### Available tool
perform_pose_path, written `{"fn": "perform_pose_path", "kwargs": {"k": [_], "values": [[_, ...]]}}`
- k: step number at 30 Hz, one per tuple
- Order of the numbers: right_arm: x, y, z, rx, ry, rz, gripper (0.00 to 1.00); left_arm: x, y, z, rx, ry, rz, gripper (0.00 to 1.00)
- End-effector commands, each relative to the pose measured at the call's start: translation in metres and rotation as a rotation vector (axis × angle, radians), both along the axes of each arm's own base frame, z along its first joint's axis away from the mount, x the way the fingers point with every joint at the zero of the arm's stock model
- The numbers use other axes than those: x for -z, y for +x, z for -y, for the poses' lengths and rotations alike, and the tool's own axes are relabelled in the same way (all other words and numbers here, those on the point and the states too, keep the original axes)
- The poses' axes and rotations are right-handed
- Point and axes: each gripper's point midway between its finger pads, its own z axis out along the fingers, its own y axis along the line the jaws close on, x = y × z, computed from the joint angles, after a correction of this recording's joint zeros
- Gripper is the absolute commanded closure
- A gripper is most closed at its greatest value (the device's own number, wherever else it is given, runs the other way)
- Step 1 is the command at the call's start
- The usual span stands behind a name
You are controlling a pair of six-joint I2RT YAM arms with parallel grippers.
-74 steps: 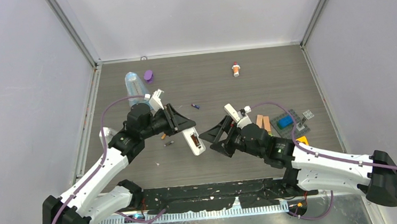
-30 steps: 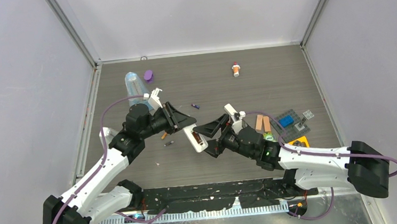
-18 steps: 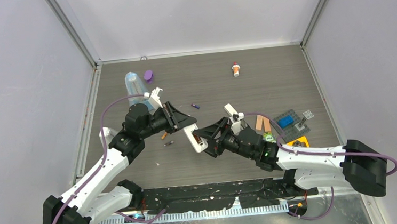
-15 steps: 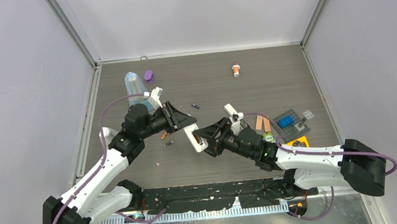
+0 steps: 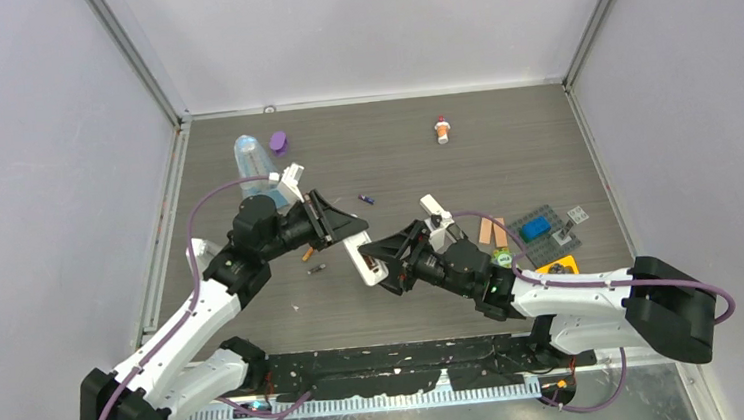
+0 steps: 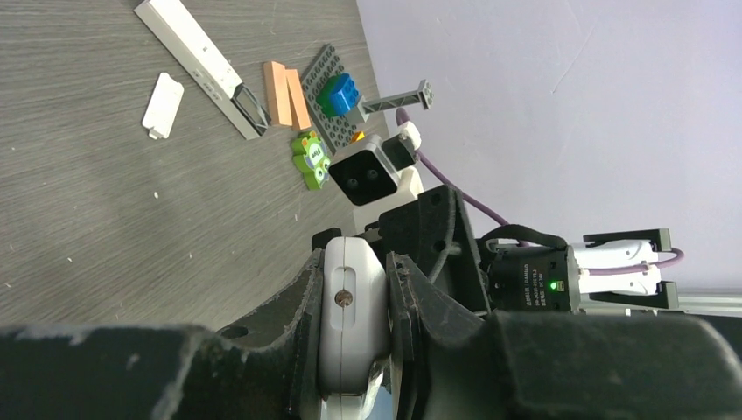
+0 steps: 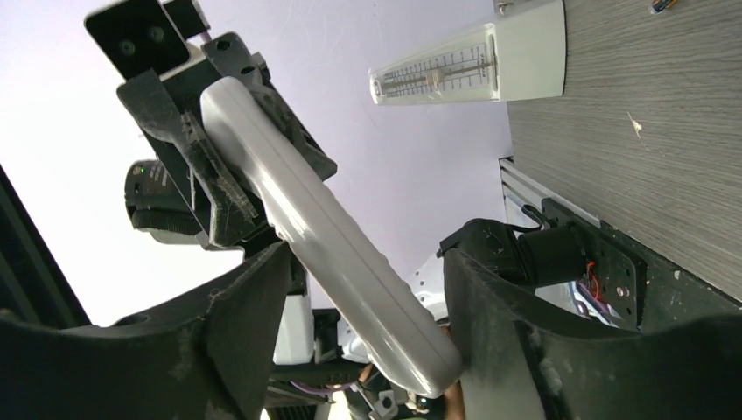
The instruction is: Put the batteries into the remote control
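Observation:
The white remote control [image 5: 363, 258] is clamped in my shut left gripper [image 5: 348, 240] and held above the table; in the left wrist view its edge [image 6: 353, 319] sits tight between the fingers. My right gripper [image 5: 384, 266] is open, its jaws straddling the remote's free end [image 7: 350, 262] with a gap on the left side. An orange battery [image 5: 307, 256] and a dark battery [image 5: 316, 269] lie on the table under the left gripper. A purple battery [image 5: 367, 199] lies farther back. The fourth battery is not visible.
A clear bottle [image 5: 256, 160] and purple cap [image 5: 278, 141] lie at the back left, and a red-and-white little bottle [image 5: 442, 129] at the back. A grey brick plate [image 5: 540, 229] and orange blocks [image 5: 493, 231] sit right. A white bar [image 6: 201, 68] and small white cover [image 6: 163, 105] lie nearby.
My right gripper has moved left to the remote and now straddles its lower end. My left gripper holds the remote in nearly the same place.

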Motion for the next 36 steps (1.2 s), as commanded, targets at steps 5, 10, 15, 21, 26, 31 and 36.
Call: {"fn": "perform_pose_path", "kwargs": {"k": [5, 10, 15, 21, 26, 31, 36], "values": [[-0.027, -0.003, 0.002, -0.011, 0.044, 0.082, 0.11, -0.009, -0.006, 0.001, 0.027, 0.001, 0.068, 1.0], [-0.006, -0.008, 0.005, -0.031, -0.041, 0.1, 0.03, -0.018, -0.006, -0.005, 0.023, 0.026, 0.126, 1.0], [0.007, -0.01, 0.013, -0.019, -0.081, 0.128, 0.01, -0.018, -0.01, -0.016, 0.04, 0.131, 0.228, 1.0], [0.003, -0.006, 0.006, -0.063, -0.302, 0.318, 0.01, -0.017, -0.02, -0.03, 0.07, 0.23, 0.329, 1.0], [0.007, 0.0, 0.006, -0.074, -0.423, 0.399, 0.0, -0.02, -0.017, -0.048, 0.0, 0.305, 0.365, 1.0], [0.024, 0.012, 0.008, -0.068, -0.583, 0.426, 0.0, -0.023, 0.0, -0.103, -0.301, 0.467, 0.349, 1.0], [0.059, 0.039, 0.001, -0.148, -0.939, 0.493, 0.04, -0.041, -0.001, -0.151, -0.539, 0.519, 0.37, 1.0]]}}
